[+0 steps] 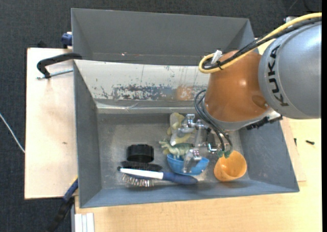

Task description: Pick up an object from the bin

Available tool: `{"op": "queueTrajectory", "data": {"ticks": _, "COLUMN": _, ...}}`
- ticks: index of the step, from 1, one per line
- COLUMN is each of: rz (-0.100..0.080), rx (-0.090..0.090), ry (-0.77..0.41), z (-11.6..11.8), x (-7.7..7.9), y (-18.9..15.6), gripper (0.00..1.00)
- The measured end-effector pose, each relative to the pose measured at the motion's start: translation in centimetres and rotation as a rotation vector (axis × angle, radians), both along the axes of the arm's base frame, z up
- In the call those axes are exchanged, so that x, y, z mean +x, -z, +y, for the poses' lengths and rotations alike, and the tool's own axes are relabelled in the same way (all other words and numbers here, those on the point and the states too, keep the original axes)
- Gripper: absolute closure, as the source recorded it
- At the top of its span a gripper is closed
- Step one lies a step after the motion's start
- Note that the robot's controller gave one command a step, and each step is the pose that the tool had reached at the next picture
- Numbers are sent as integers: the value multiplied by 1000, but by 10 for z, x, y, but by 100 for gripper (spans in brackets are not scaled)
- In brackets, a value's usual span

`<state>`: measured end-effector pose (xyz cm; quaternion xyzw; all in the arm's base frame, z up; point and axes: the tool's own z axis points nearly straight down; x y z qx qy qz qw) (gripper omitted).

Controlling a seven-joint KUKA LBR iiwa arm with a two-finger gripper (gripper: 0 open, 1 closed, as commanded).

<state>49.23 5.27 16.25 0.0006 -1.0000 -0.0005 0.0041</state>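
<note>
Grey bin (86,139) holds blue bowl (177,164), orange cup (231,167), brush (145,176), black disc (140,152); pincer (193,143) over blue bowl, grip unclear.

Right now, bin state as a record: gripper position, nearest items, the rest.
gripper: low in the grey bin, front right part, over the blue bowl
blue bowl: under the gripper, near the front wall
orange cup: just right of the bowl
pale toy heap: behind the bowl, beside the gripper
brush: lies along the front wall, its blue handle end by the bowl
black round piece: left of the bowl, behind the brush
</note>
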Motion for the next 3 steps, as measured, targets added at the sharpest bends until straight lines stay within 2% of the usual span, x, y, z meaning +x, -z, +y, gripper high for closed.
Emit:
{"op": "queueTrajectory", "data": {"ticks": 1, "rz": -7, "rx": 5, "ry": -189, "z": -28, "x": 12, "y": 45, "gripper": 0}}
{"op": "queueTrajectory", "data": {"ticks": 2, "rz": -12, "rx": 2, "ry": -186, "z": -31, "x": 12, "y": 50, "gripper": 100}}
{"op": "queueTrajectory", "data": {"ticks": 3, "rz": -23, "rx": 0, "ry": -188, "z": -35, "x": 20, "y": -50, "gripper": 100}}
